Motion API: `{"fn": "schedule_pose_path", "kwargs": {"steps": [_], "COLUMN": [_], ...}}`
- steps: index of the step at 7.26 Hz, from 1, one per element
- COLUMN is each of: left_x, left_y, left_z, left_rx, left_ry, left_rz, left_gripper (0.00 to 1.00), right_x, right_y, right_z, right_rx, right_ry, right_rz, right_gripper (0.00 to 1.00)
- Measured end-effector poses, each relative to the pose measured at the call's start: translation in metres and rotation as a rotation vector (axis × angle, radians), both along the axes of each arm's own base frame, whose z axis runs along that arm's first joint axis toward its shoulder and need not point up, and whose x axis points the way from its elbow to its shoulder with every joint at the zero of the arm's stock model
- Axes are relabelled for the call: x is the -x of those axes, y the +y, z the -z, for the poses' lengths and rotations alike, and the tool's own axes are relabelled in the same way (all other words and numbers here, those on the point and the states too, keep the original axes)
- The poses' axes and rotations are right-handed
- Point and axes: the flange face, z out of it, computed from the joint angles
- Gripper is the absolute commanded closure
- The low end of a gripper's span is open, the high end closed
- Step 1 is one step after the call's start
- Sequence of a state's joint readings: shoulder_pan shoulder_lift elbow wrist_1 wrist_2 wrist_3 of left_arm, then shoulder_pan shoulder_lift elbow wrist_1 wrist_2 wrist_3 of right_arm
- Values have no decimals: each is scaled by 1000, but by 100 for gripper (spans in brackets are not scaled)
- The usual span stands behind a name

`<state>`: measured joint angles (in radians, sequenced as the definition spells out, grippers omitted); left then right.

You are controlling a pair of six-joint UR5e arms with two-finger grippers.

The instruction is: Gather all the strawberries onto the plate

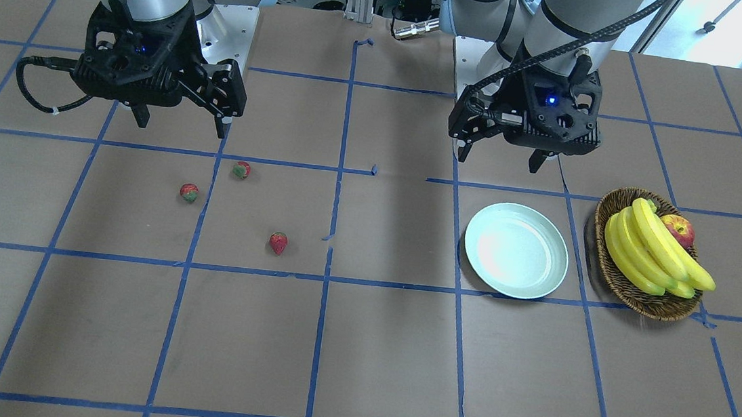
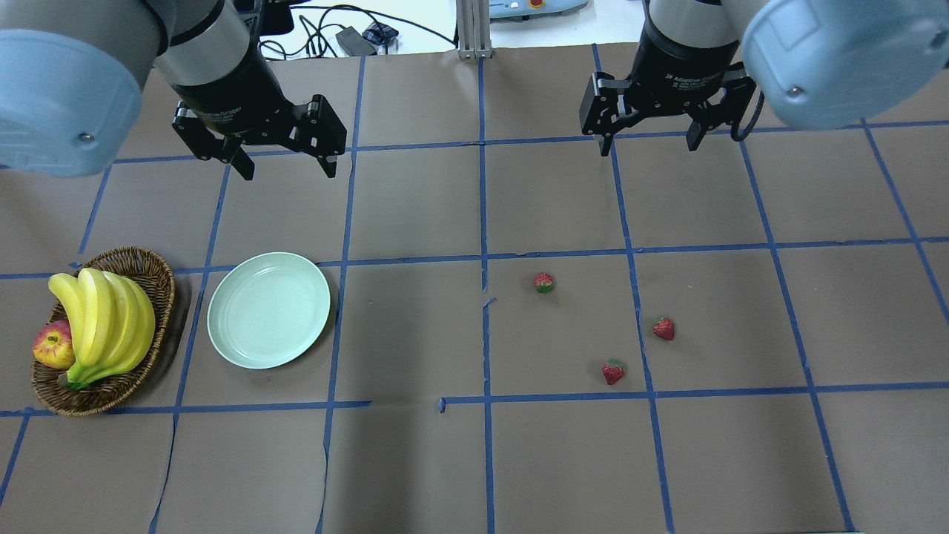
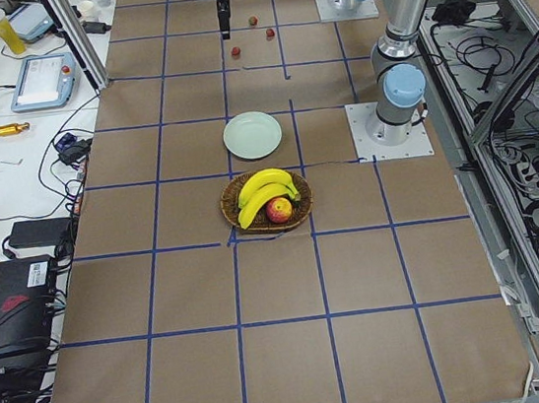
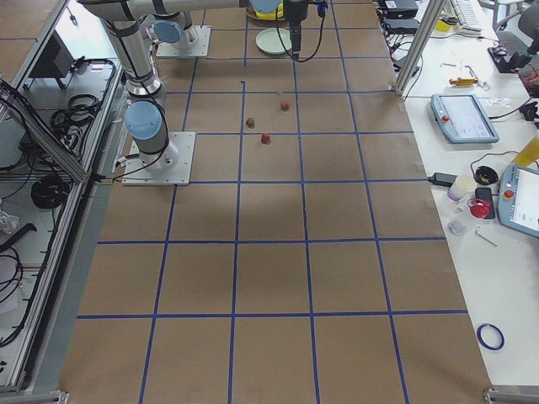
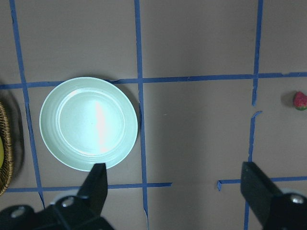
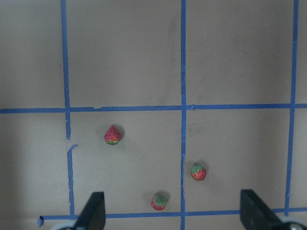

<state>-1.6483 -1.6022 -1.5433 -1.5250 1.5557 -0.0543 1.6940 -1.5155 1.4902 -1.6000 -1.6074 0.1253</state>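
Note:
Three strawberries lie on the brown table on my right side: one [image 2: 543, 282], one [image 2: 663, 328] and one [image 2: 613, 371]. They also show in the right wrist view, the first [image 6: 112, 135], the second [image 6: 198, 172] and the third [image 6: 159, 201]. The pale mint plate [image 2: 268, 309] sits empty on my left side; it also shows in the left wrist view [image 5: 88, 123]. My left gripper [image 2: 285, 169] is open and empty, raised behind the plate. My right gripper [image 2: 650, 145] is open and empty, raised behind the strawberries.
A woven basket [image 2: 152, 278] with bananas [image 2: 104, 319] and an apple [image 2: 53, 345] stands left of the plate. Blue tape lines grid the brown table [image 2: 474, 460]. Cables and equipment lie beyond the table's far edge.

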Motion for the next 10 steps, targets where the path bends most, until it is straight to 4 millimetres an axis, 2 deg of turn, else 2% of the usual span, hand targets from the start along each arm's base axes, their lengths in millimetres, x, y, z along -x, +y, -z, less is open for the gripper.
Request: {"fn": "schedule_pose_path", "kwargs": {"steps": [3, 6, 8, 10], "left_x": [0, 0, -1, -2], "left_y": [1, 1, 2, 2], "left_z": [7, 8, 7, 8], "left_rx": [-14, -14, -13, -15], "left_ry": [-3, -5, -7, -17], "left_rz": [4, 4, 4, 3], "left_gripper": [0, 0, 0, 0], "right_x": [2, 1, -1, -1], "right_y": [-4, -4, -4, -9], "right_z": [-9, -6, -1, 20], "right_rx": [3, -3, -9, -46], "right_ry": [-8, -8, -6, -5], "right_rz": [6, 2, -4, -3], "right_gripper": [0, 0, 0, 0]}}
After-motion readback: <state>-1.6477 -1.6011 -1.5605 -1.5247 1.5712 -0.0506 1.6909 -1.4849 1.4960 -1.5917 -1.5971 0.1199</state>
